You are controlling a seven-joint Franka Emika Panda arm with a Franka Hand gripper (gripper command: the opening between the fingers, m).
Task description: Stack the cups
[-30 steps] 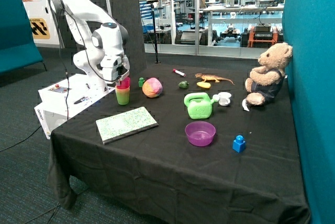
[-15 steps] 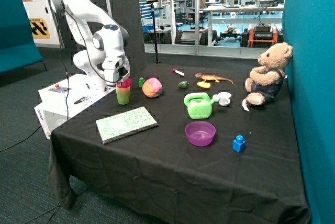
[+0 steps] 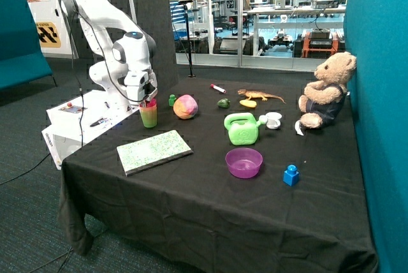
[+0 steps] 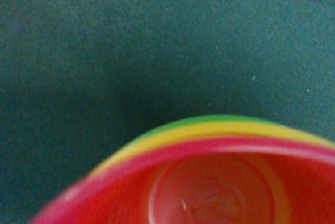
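Observation:
The three cups sit nested at the table's far corner by the robot base. The green cup (image 3: 148,117) is outermost, and only the pink cup's rim (image 3: 152,103) pokes out on top. In the wrist view the rims ring one another: green (image 4: 220,119), yellow (image 4: 209,129), then the pink cup (image 4: 209,192) innermost, its floor showing. My gripper (image 3: 148,100) hangs straight down onto the stack, wide open, having let go of the pink cup. Its fingers do not show in the wrist view.
A speckled notebook (image 3: 153,151) lies in front of the stack and a colourful ball (image 3: 185,106) sits beside it. Further along the black cloth are a green watering can (image 3: 241,129), a purple bowl (image 3: 243,161), a blue block (image 3: 291,175) and a teddy bear (image 3: 326,91).
The gripper has come down with the pink cup, which has sunk deeper into the yellow and green cups. Far less pink shows above the green cup now.

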